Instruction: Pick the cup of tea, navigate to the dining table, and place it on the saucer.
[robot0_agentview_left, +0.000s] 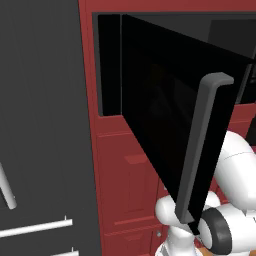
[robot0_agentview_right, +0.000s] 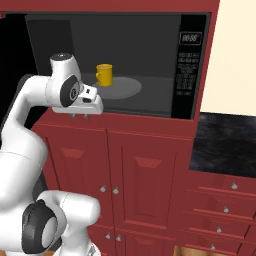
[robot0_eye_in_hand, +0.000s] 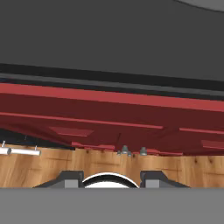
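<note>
The cup of tea (robot0_agentview_right: 104, 75) sat inside the microwave (robot0_agentview_right: 150, 65), beyond and above the claw (robot0_agentview_right: 80, 116) (parted, empty).

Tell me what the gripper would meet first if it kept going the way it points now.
Probably the wooden floor: the gripper points down in front of the red cabinet doors, below the open microwave. It may graze those doors; depth is unclear.

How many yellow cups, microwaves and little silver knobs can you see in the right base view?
Yellow cup of tea: 1
Microwave: 1
Silver knobs: 8
Total: 10
</note>
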